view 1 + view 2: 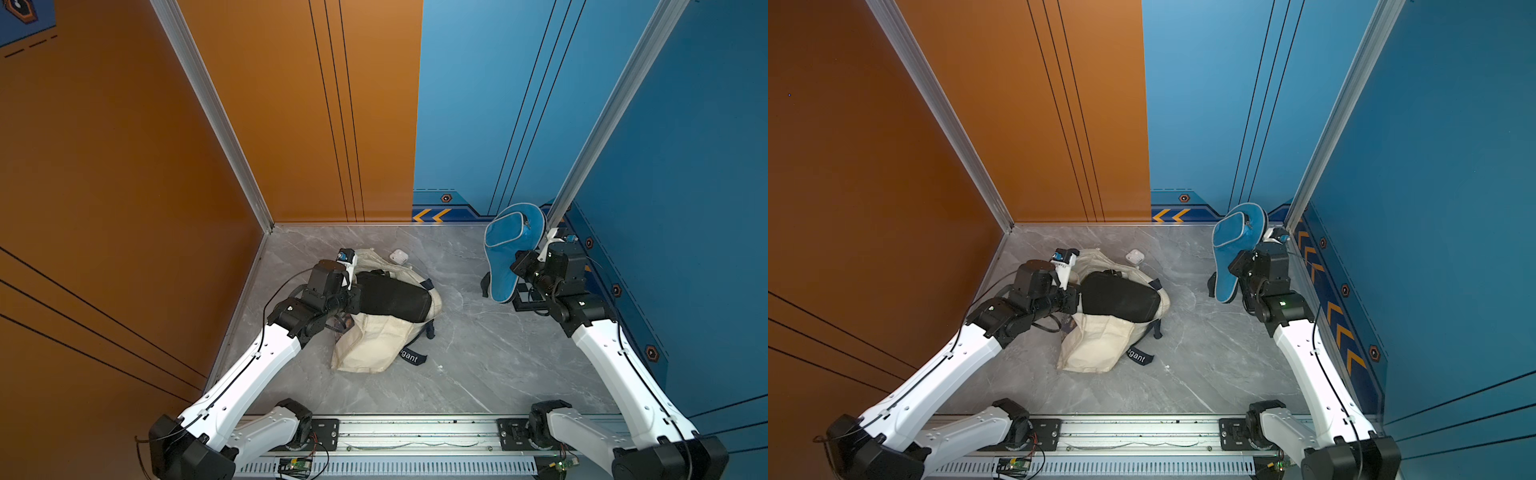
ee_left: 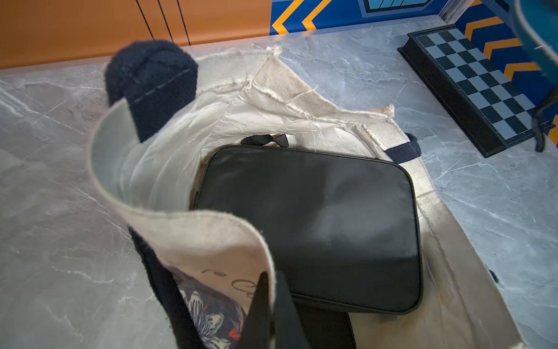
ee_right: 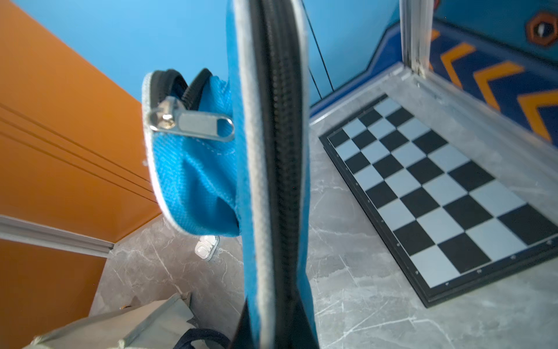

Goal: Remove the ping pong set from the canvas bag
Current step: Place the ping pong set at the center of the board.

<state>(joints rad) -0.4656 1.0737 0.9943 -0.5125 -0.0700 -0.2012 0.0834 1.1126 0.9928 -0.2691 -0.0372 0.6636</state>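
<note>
Marble tabletop (image 1: 478, 353): right end effector (image 1: 524, 266) grips blue case (image 1: 507, 241) (left end effector (image 2: 271, 290), canvas bag (image 2: 187, 229)).

both top views overhead, looking down; wrist views close, sharing chessboard (image 2: 471, 90).

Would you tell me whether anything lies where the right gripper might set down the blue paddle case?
Yes: a chessboard lies flat beside the held blue paddle case; the table toward the canvas bag looks bare.

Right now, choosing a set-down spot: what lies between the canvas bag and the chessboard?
Only bare tabletop separates the canvas bag and chessboard; the left wrist view shows it.
</note>
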